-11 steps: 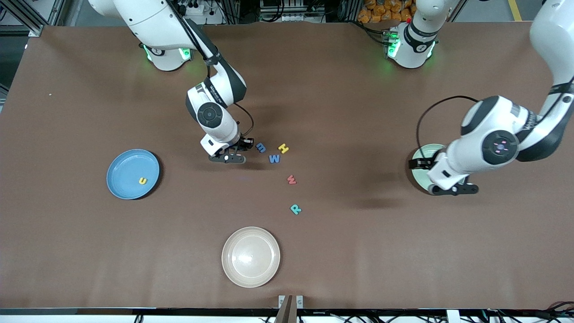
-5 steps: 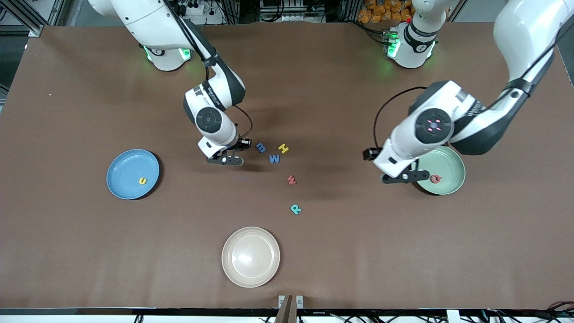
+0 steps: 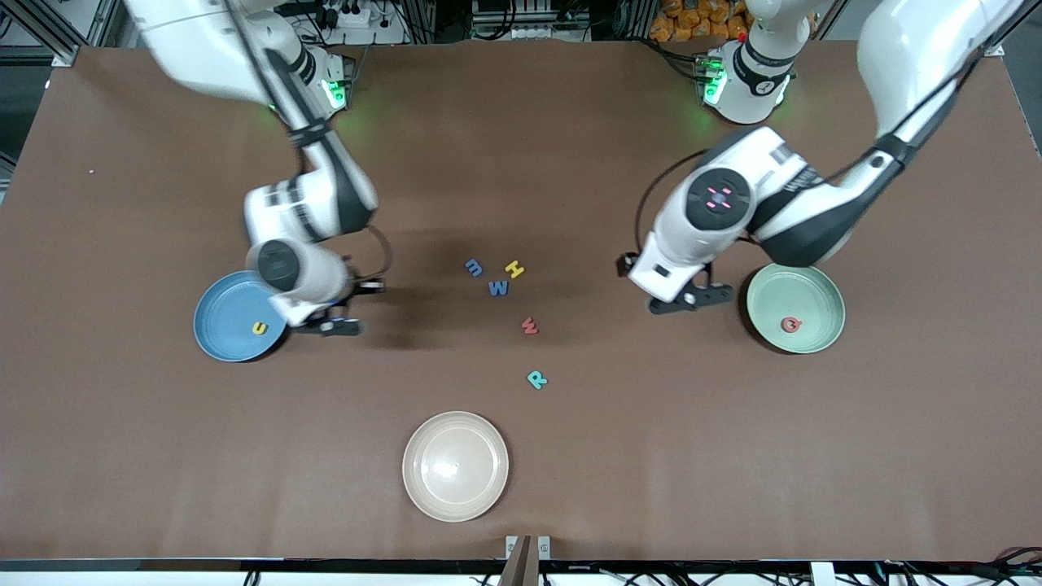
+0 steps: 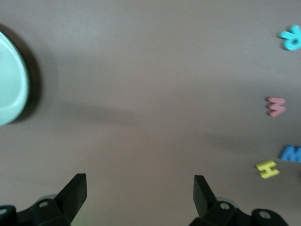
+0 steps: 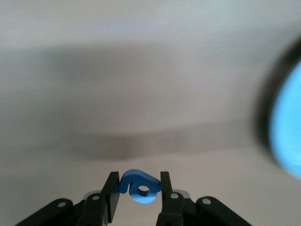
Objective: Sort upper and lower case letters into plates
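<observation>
Item list, brown table [image 3: 163, 456]. Right gripper [image 3: 330, 324]: up over bare table just beside the blue plate [image 3: 224, 321], at the rim toward the table's middle; fingers [image 5: 113, 194] closed partway on a small blue letter [image 5: 139, 186] pinched between them; which letter it is cannot be told. Left gripper [image 3: 690, 299]: over bare table between the loose letters and the mint green plate [image 3: 814, 293], just beside that plate's rim; fingers [image 4: 75, 190] spread wide, nothing between them. Blue plate: toward the right arm's end of the table; holds one yellow letter u [image 3: 259, 328]. Mint green plate: toward the left arm's end; holds one red letter [image 3: 790, 325], apparently a Q. Loose letters, mid-table between the two plates: blue m [image 3: 473, 267], yellow H [image 3: 514, 268] and blue W [image 3: 498, 287] close together in a cluster; red w [image 3: 530, 326] nearer to the front camera than the cluster; teal R [image 3: 536, 379] nearer again. Cream-white plate [image 3: 423, 488]: nearest to the front camera, about midway along the table's length, nothing in it. Left wrist view: shows the mint plate's edge plus the R, red w, H and part of a blue letter lying flat on the table.
</observation>
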Motion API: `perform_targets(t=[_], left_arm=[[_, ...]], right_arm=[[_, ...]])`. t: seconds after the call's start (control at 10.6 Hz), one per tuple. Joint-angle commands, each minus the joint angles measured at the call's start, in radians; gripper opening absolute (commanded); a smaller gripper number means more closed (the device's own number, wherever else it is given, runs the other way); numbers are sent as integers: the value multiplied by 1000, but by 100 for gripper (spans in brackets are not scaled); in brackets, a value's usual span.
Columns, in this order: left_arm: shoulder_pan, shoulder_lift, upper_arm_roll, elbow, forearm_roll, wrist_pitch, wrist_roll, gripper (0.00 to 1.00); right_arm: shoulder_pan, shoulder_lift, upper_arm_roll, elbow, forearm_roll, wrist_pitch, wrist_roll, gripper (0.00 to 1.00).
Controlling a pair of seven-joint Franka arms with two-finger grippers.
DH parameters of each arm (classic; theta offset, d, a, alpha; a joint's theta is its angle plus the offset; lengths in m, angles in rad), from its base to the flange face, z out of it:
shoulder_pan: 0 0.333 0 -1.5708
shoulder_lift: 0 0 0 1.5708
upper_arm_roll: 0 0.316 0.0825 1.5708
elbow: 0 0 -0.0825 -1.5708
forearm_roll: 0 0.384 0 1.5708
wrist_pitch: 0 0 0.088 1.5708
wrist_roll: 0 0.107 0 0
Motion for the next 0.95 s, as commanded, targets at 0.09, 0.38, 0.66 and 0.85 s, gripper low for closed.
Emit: perform_targets(t=[0.09,0.38,0.66,0.85], left_arm=[[-177,2,15,37,-27,21,-6,100],[-447,15,184,37,-10,124,95,100],[-581,18,332,37,96,287,297,100],[-644,21,394,58,134,325,386,100]], right_arm=[[-270,-19,11,-6,-31,-40,-291,21],[-358,17,12,17,-65,-29,-401,22],[-373,32,12,26,-65,-29,-435,38],[-375,32,12,26,-64,-28,-433,95]])
